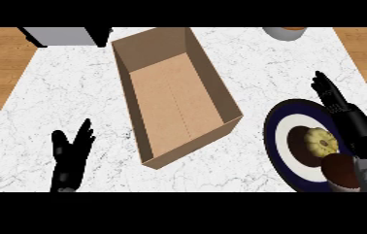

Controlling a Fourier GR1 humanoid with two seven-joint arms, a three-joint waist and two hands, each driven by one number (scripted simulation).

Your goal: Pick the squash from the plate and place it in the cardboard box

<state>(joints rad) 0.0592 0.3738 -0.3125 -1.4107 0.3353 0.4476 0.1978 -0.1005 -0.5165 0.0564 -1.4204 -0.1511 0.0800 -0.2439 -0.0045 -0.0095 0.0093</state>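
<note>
A pale yellow, ribbed squash (320,141) lies on a dark blue plate (279,145) at the right of the marble counter. My right hand (345,119) stretches along the plate's right rim with straight fingers pointing away from me, just right of the squash and not curled round it. The open cardboard box (175,92) stands in the middle of the counter, left of the plate, with nothing visible inside. My left hand (70,155) rests open at the lower left, fingers up.
A brown round object (341,171) sits at the plate's lower right, beside my right forearm. A grey appliance (64,36) stands at the back left and a round container (285,32) at the back right. Wood floor shows beyond both counter ends.
</note>
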